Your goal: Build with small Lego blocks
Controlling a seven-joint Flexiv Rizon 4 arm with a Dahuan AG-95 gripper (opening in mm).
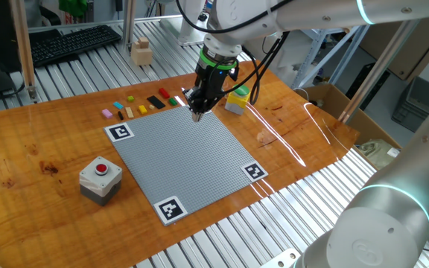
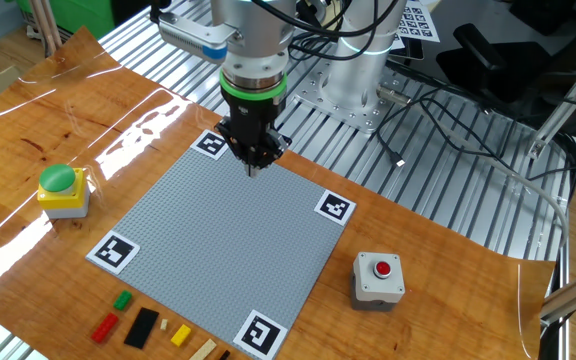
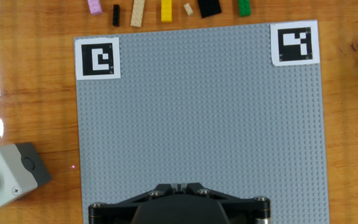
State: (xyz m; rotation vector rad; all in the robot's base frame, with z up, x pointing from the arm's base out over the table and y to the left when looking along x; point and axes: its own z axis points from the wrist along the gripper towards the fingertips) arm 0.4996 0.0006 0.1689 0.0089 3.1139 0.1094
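Grey studded baseplate (image 3: 201,118); black-and-white corner markers (image 3: 97,58); pink brick (image 3: 94,6); yellow brick (image 3: 166,10).

I operate in a robotics lab: aluminium-slat bench (image 1: 88,56), fiducial markers (image 3: 97,58) on a grey baseplate (image 3: 197,112), emergency-stop button box (image 2: 379,277), loose cabling (image 2: 448,110), keyboard (image 1: 73,42).
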